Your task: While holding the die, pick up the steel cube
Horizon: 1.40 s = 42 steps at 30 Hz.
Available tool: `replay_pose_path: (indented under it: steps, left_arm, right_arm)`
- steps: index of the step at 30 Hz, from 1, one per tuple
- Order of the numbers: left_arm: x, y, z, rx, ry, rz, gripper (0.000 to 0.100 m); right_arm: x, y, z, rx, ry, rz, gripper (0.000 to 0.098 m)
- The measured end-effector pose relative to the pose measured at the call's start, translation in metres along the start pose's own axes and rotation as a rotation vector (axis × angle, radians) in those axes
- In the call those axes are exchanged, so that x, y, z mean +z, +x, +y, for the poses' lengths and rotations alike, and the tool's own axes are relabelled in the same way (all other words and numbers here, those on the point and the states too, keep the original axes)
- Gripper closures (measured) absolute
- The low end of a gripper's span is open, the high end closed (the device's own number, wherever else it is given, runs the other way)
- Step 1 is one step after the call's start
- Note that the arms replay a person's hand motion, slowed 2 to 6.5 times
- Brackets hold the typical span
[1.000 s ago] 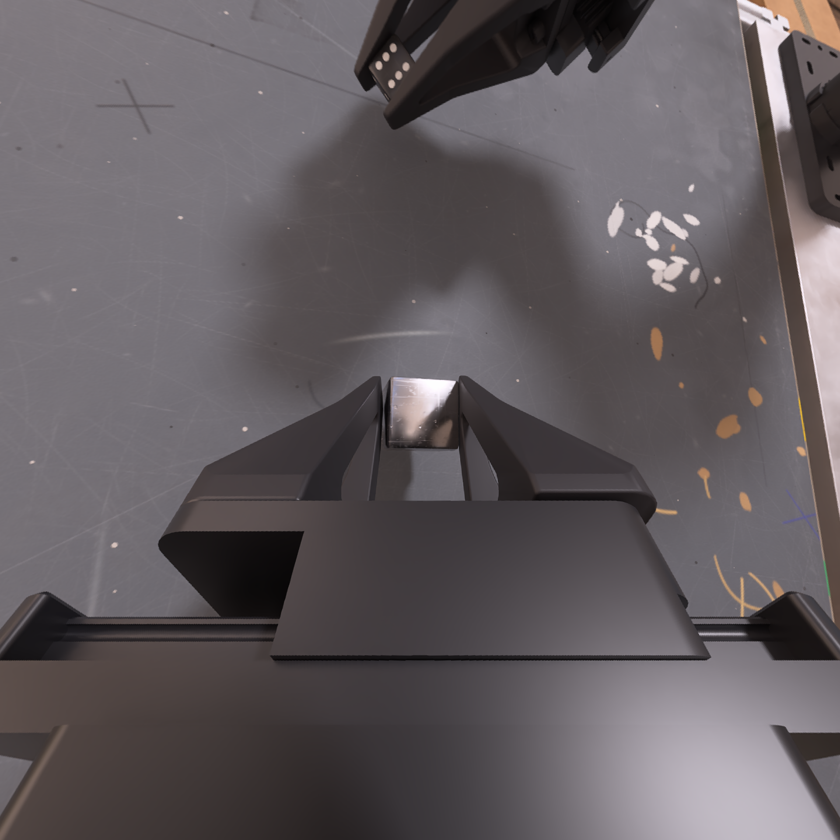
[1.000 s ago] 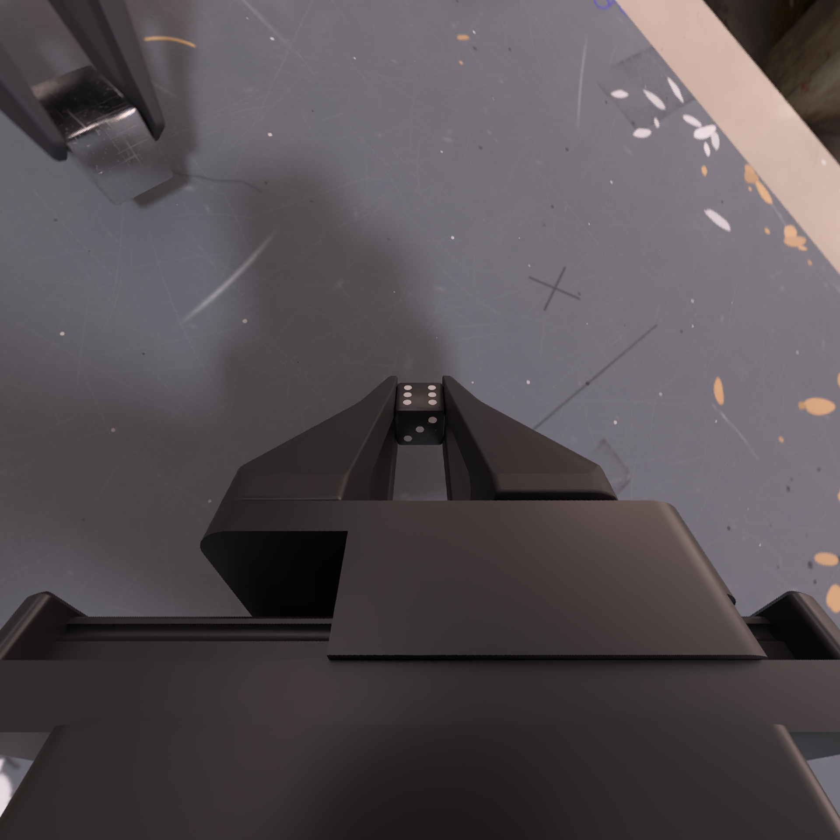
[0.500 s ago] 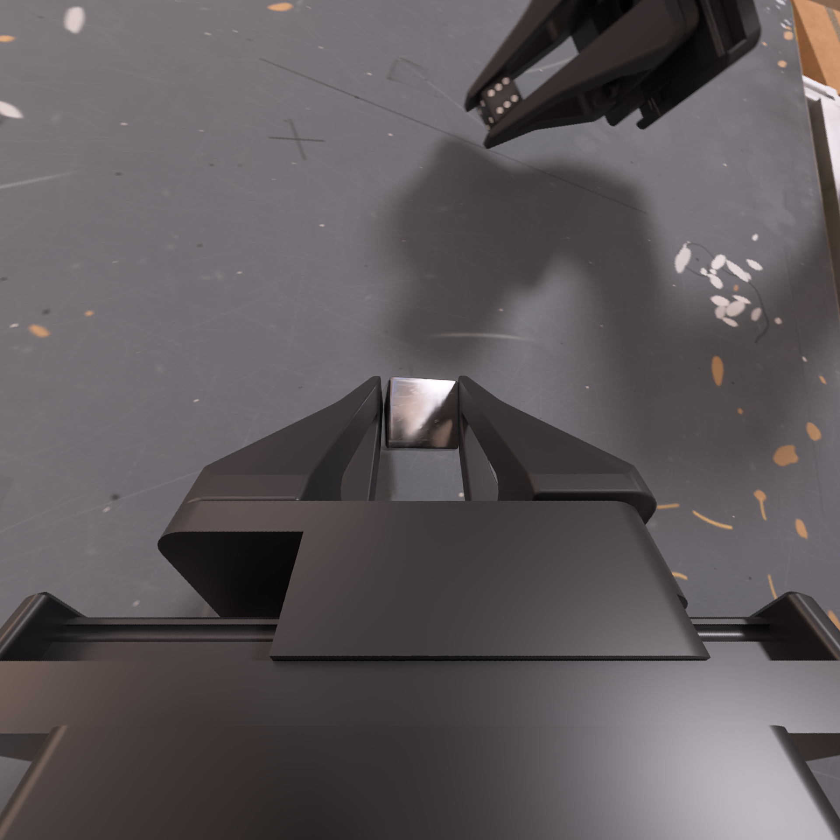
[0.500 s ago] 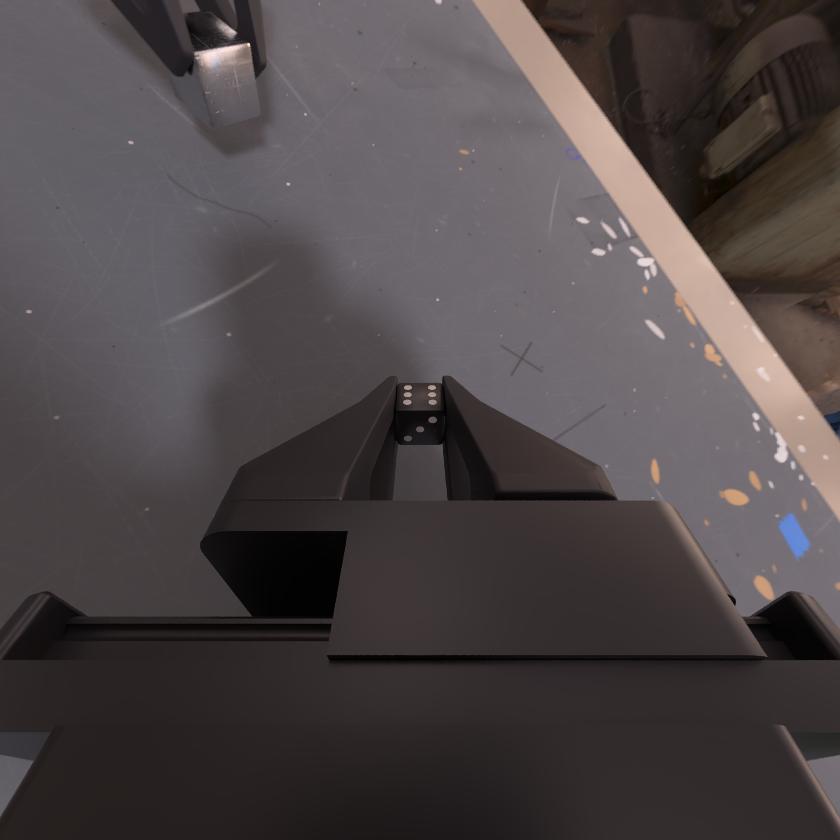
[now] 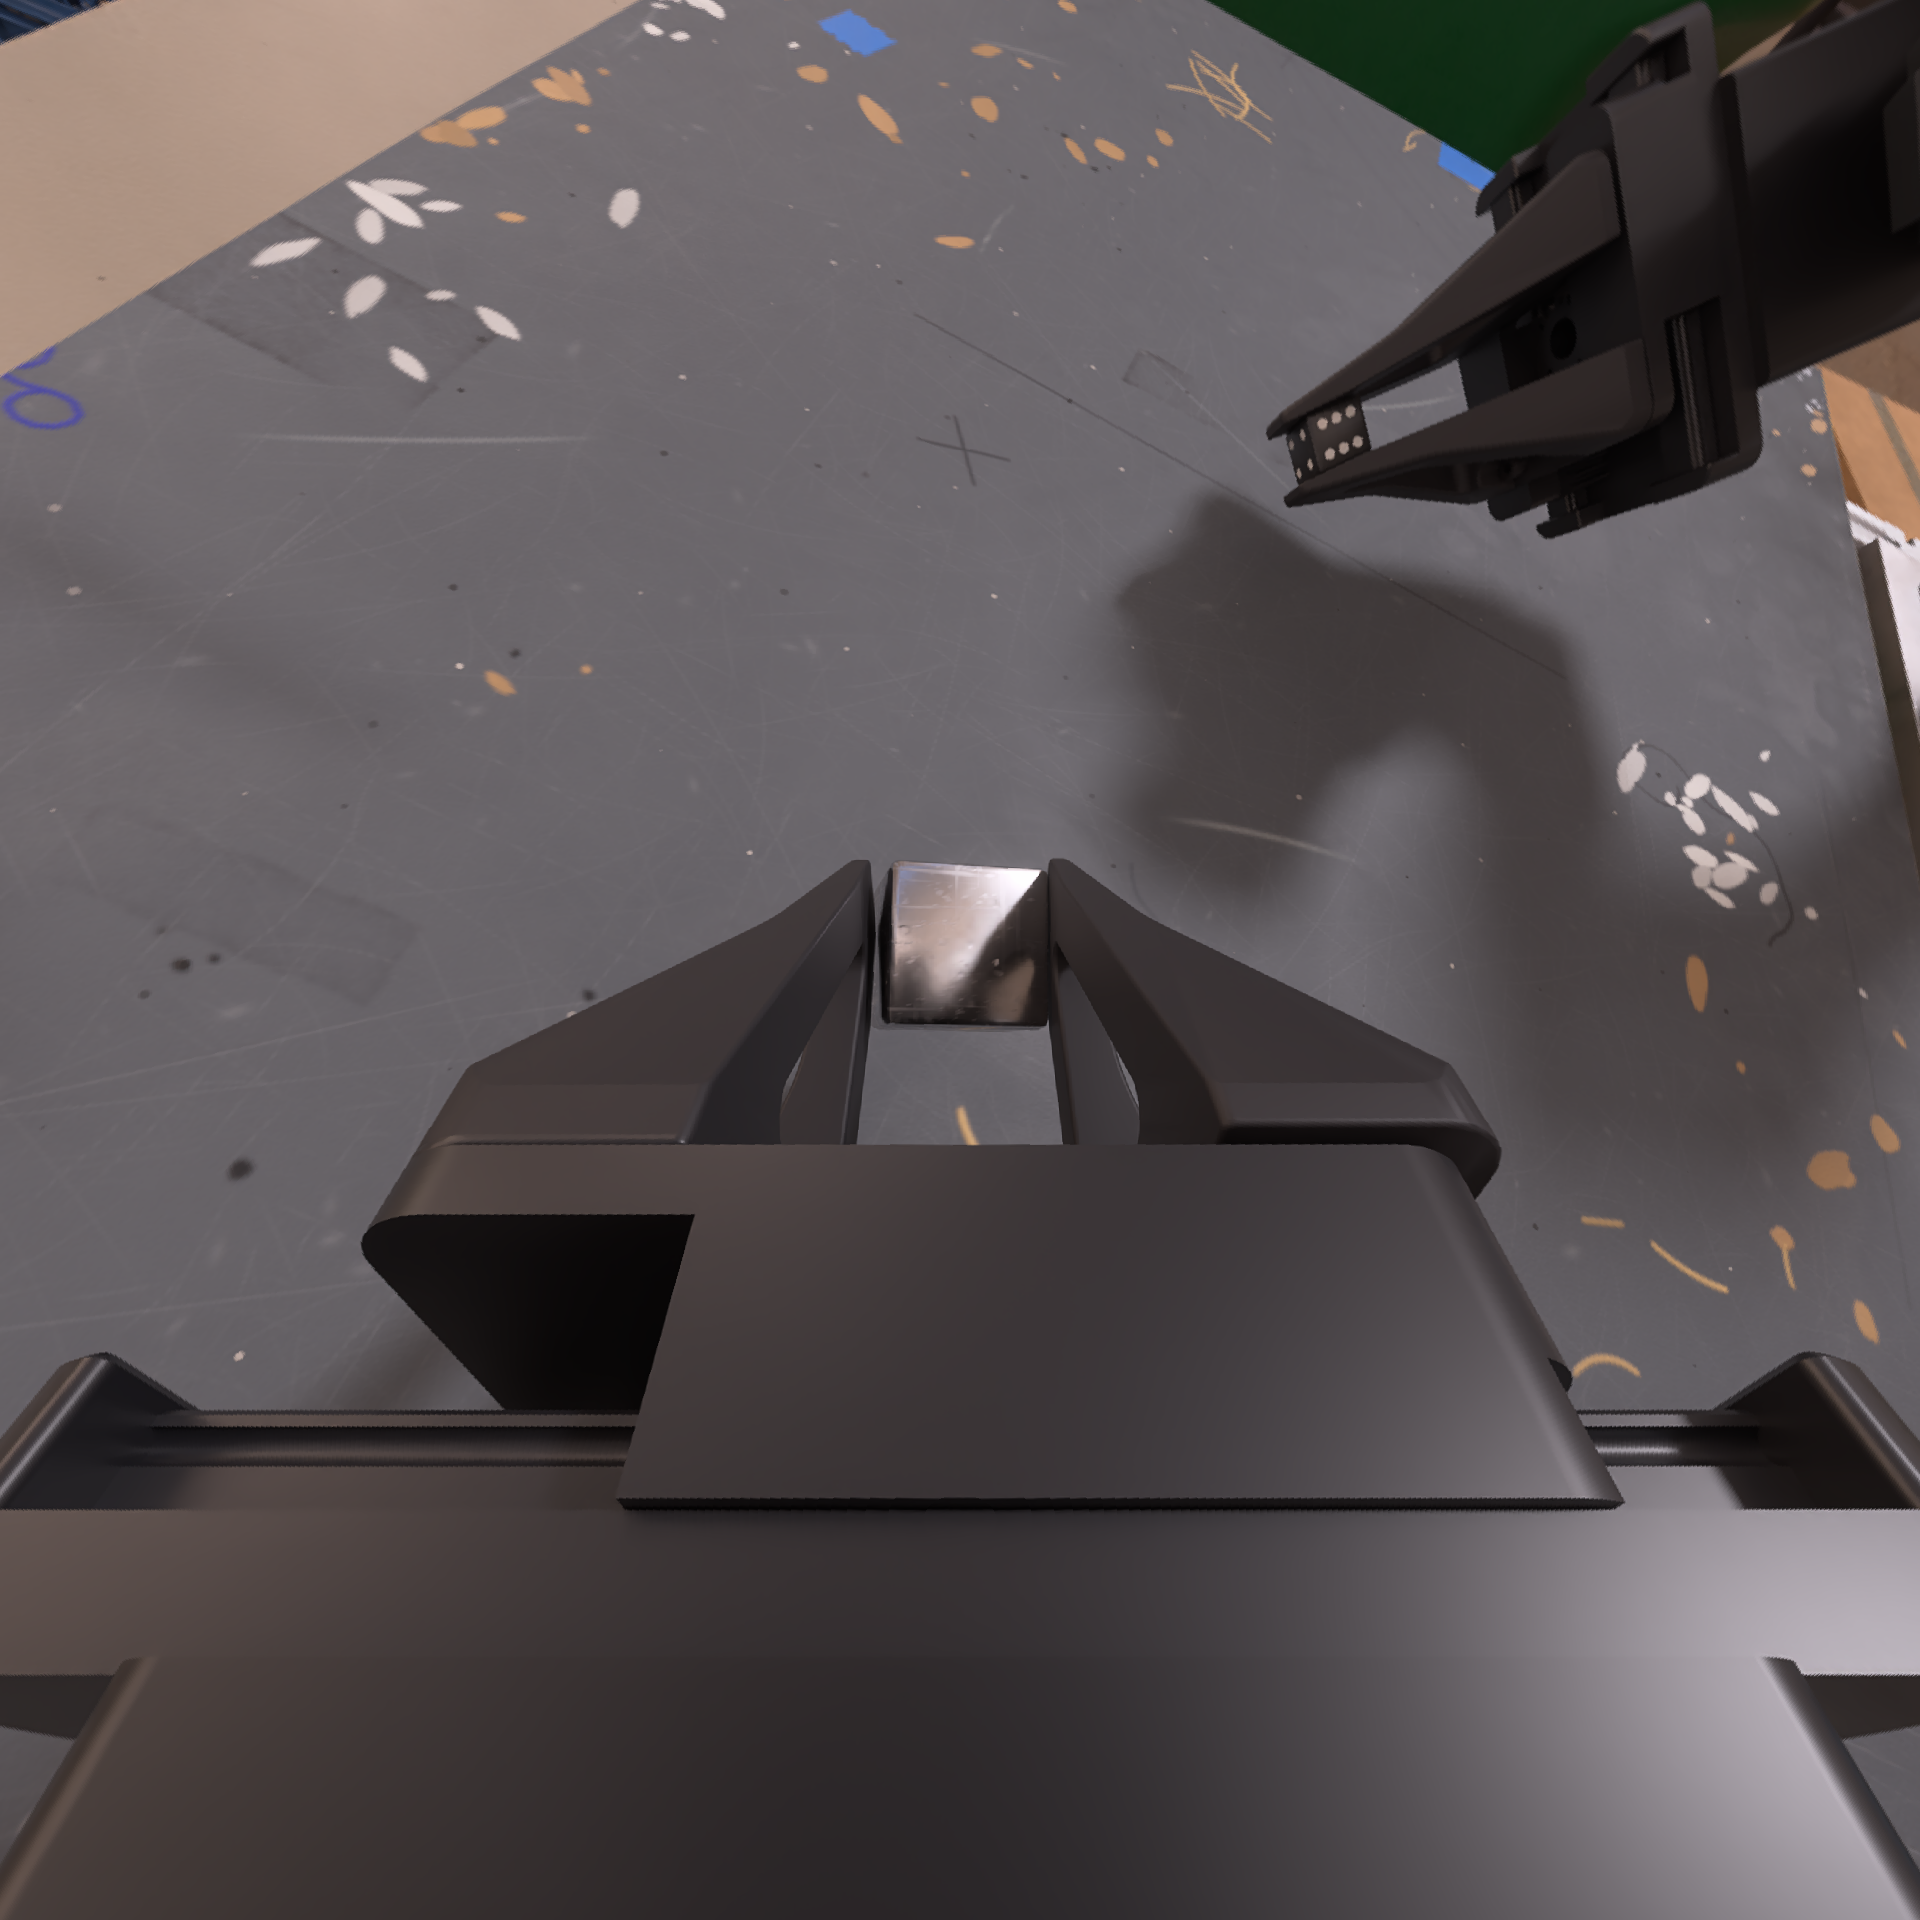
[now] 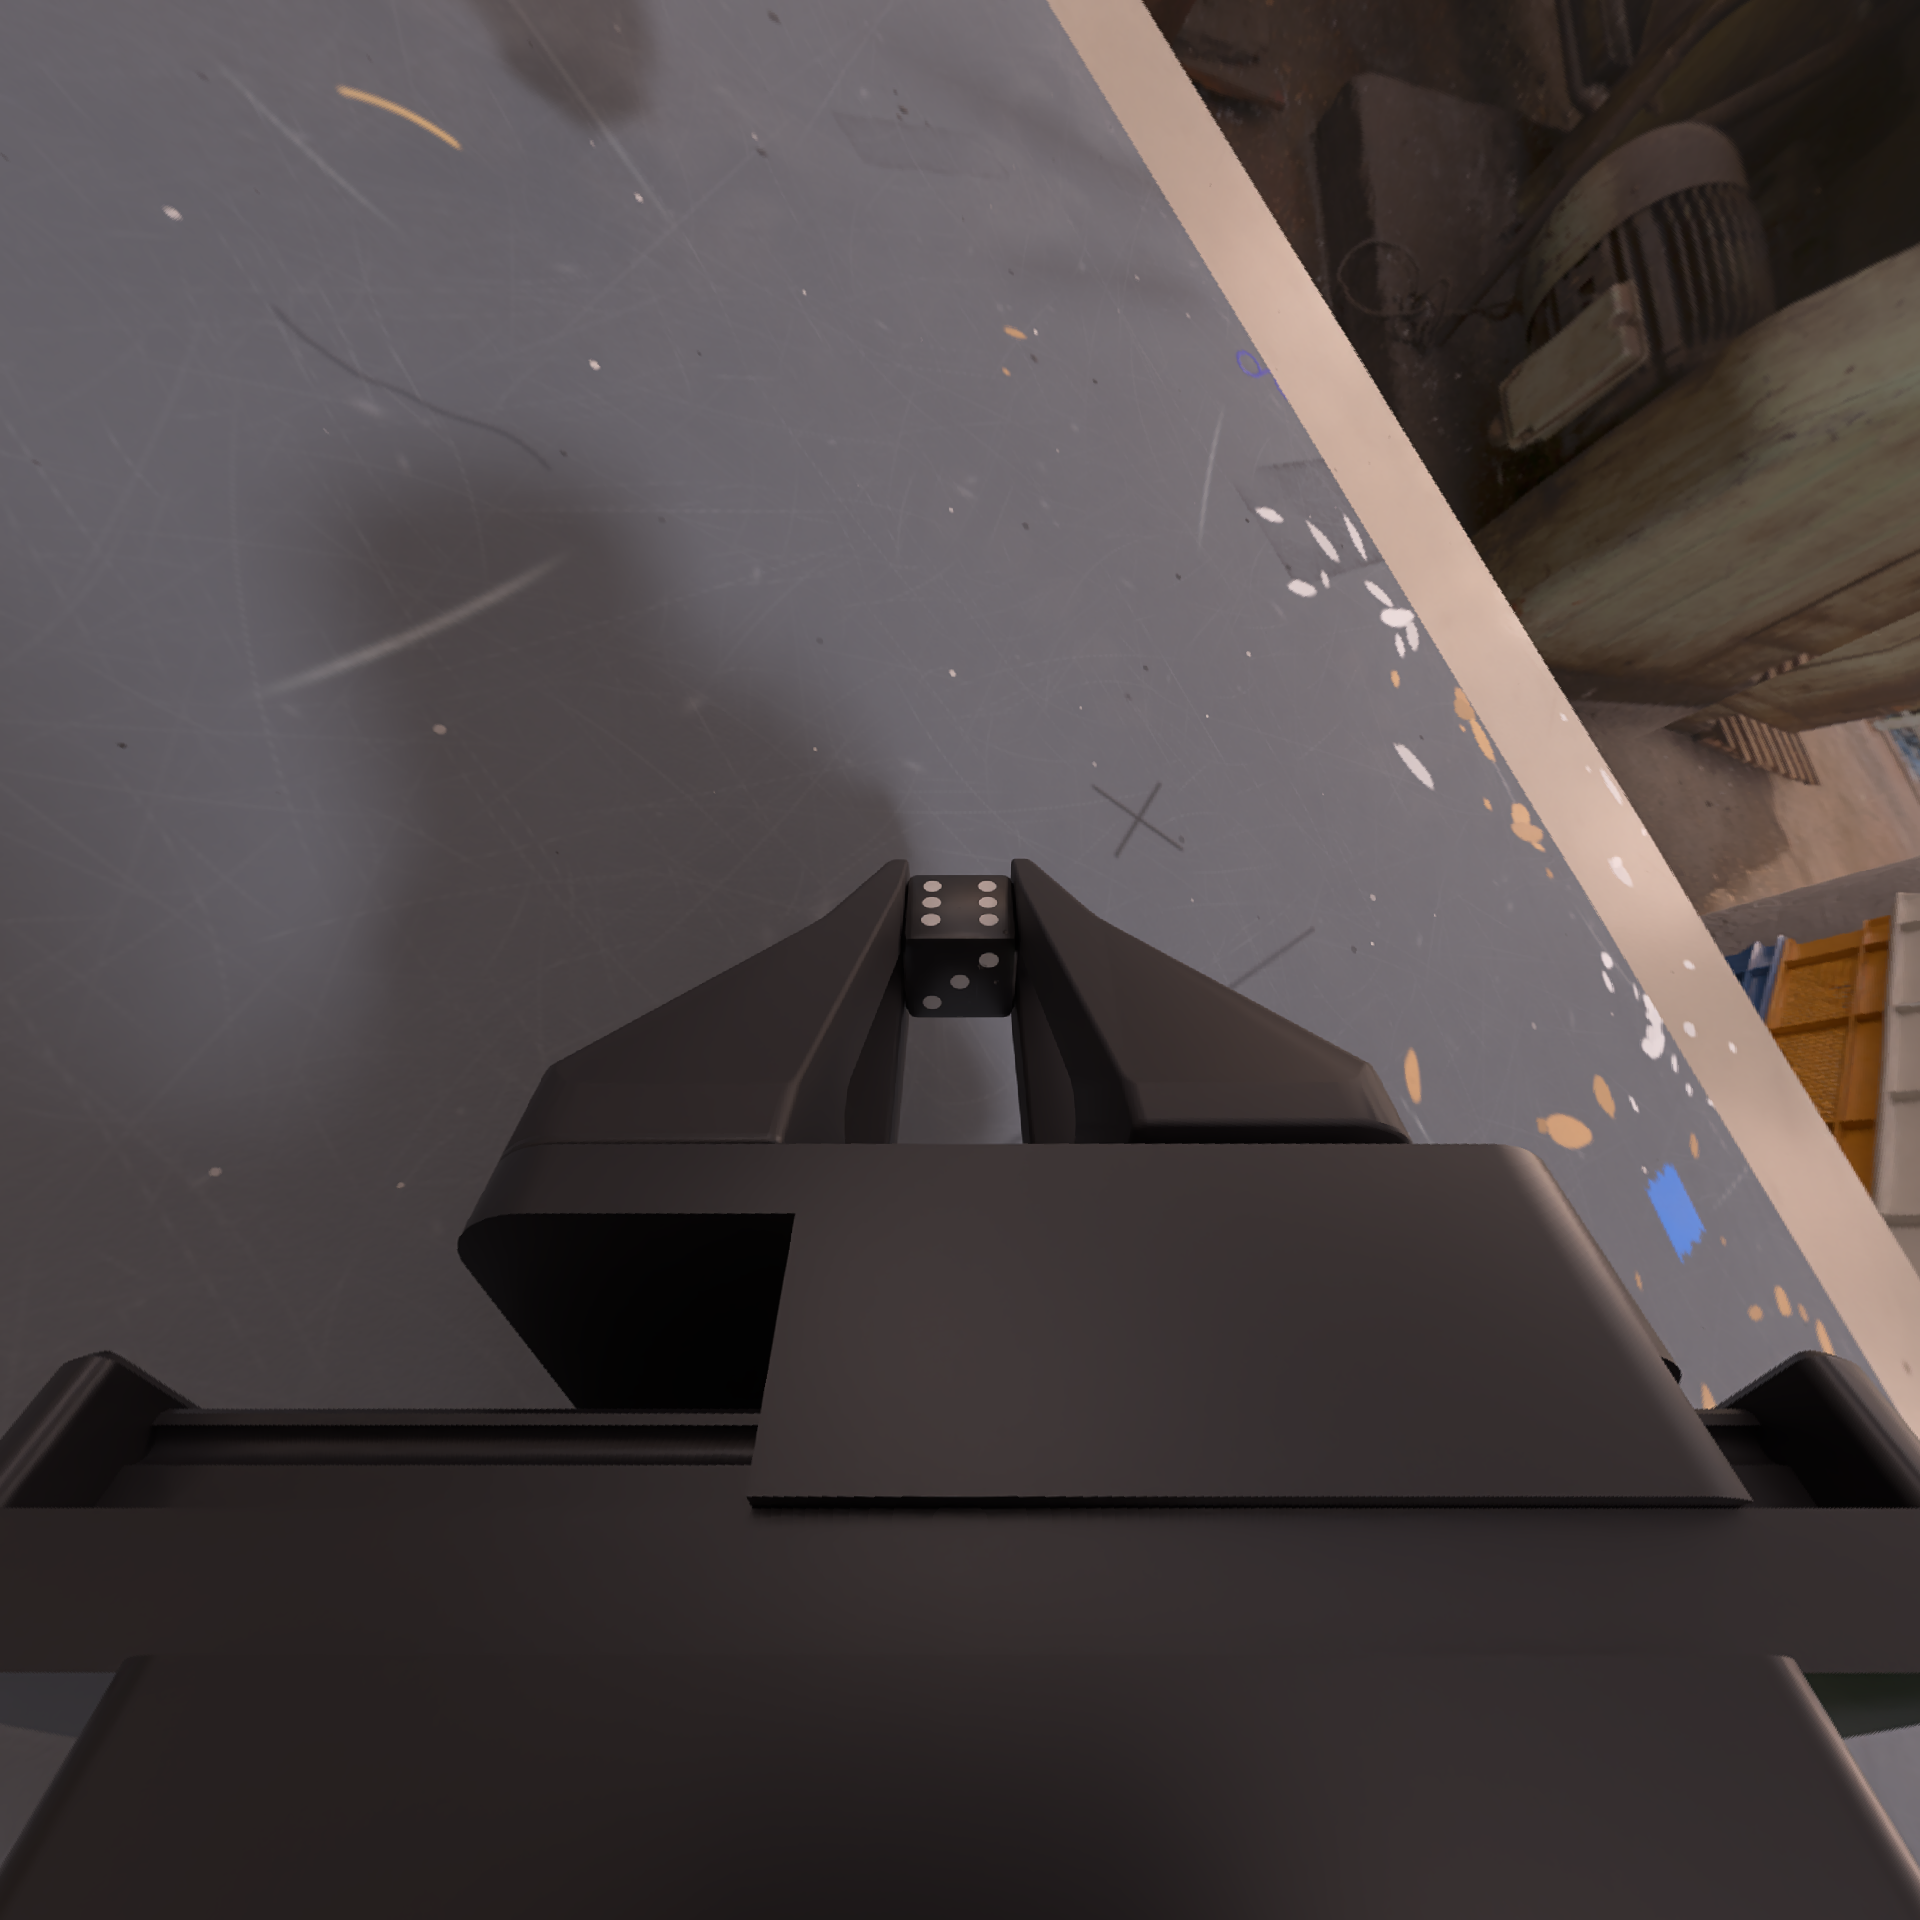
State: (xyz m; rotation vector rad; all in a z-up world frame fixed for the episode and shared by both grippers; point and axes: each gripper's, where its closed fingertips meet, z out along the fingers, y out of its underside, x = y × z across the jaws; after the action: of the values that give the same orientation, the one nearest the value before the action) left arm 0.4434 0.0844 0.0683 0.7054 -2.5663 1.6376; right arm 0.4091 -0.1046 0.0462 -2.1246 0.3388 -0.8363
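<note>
Left gripper (image 5: 961,940): my two dark fingers are pinched on the shiny, scuffed steel cube (image 5: 961,951); each fingertip lies flat against an opposite side face, the cube sitting right at the tips, square and not tilted.

Steel cube: it hangs between my left fingertips, and I judge it clear of the scratched grey tabletop (image 5: 520,727), though the gap is not directly shown; a bare strip of table shows behind the cube between the fingers.

Step in hand: as I read it, the lift and carry of the cube; the pick looks done, so the work now is to keep both grasps sound.

Doing it well, left side: I want a steady squeeze and a smooth, slow path; the cube sits far out at the tips and polished steel is likely slippery, so a jerk could let it slide out.

Table marks: a thin pencilled cross (image 5: 964,449) and white and orange paint flecks lie ahead; they touch nothing I hold.

Right gripper (image 6: 959,935): my fingers are pressed on the small black die with white pips (image 6: 959,940); it too sits at the very tips, held by two opposite faces, a six-pip face towards the tips.

Die seen from the left wrist: it shows in the right gripper (image 5: 1311,449) off to the upper right, well apart from the cube.

Doing it well, right side: I hold this arm quiet and do not ease the squeeze; I keep the two arms apart, so neither load gets knocked.

Table edge (image 6: 1351,416): the pale rim runs close on my right; I would stay inboard of it.
</note>
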Motion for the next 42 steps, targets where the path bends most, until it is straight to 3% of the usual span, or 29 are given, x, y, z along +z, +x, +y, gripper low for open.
replay_pose_path:
  steps: [7,14,28,42]
  left_arm:
    - [-0.009,-0.015,-0.004,-0.019,0.038,-0.036,0.072]
    - [-0.019,-0.025,-0.008,-0.035,0.075,-0.067,0.072]
    - [-0.026,-0.025,-0.017,-0.089,0.151,-0.02,0.072]
    - [-0.028,-0.029,-0.019,-0.076,0.192,-0.029,0.072]
  right_arm:
    - [0.003,0.002,0.011,-0.046,-0.065,0.037,0.0819]
    - [0.003,0.002,0.012,-0.053,-0.074,0.042,0.0819]
    - [0.002,0.0,0.015,-0.045,-0.078,0.039,0.0819]
    - [0.001,-0.001,0.017,-0.054,-0.084,0.042,0.0819]
